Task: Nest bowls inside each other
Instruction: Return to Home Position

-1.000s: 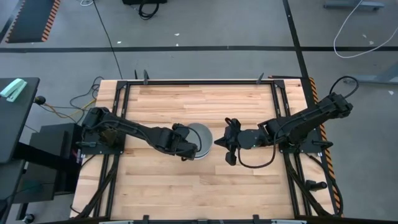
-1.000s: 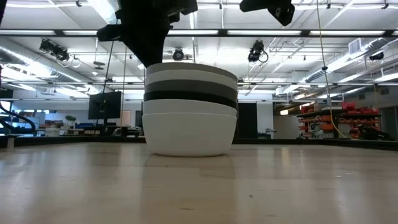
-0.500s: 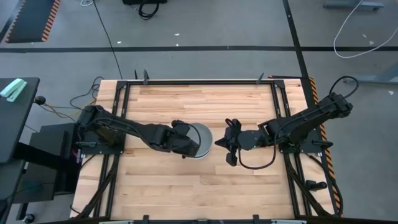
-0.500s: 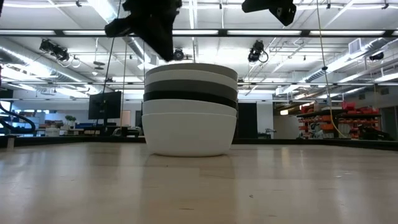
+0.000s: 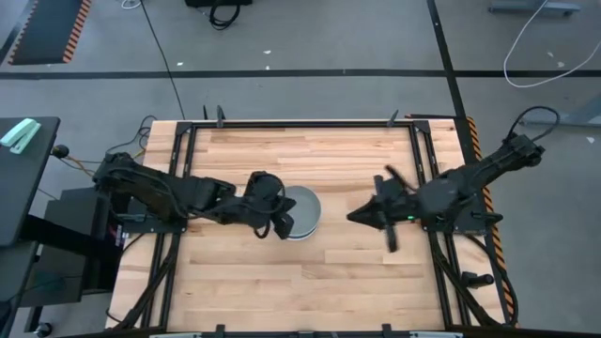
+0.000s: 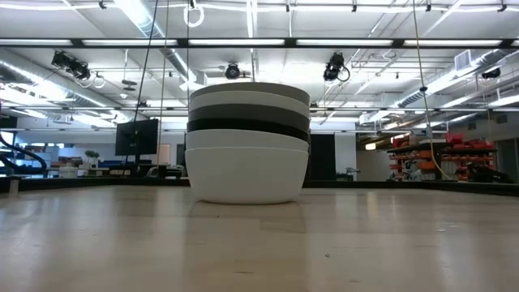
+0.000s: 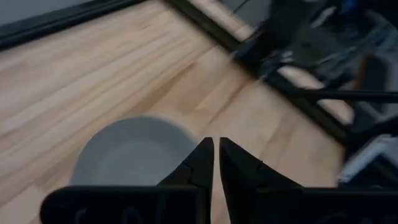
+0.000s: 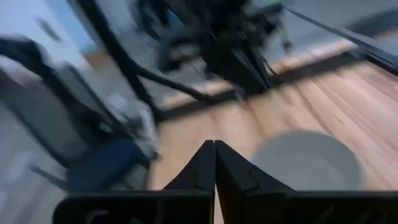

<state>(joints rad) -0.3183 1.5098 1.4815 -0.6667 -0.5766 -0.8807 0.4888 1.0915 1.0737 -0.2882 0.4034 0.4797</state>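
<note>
From above, the top bowl [image 5: 305, 207] hides the other bowls [image 6: 247, 174] nested beneath.

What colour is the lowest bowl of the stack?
White. The lowest bowl shows best in the low view.

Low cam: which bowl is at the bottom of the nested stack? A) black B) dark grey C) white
C: the lowest bowl, resting on the table, is white; the black bowl shows only as a band higher up the stack.
</note>
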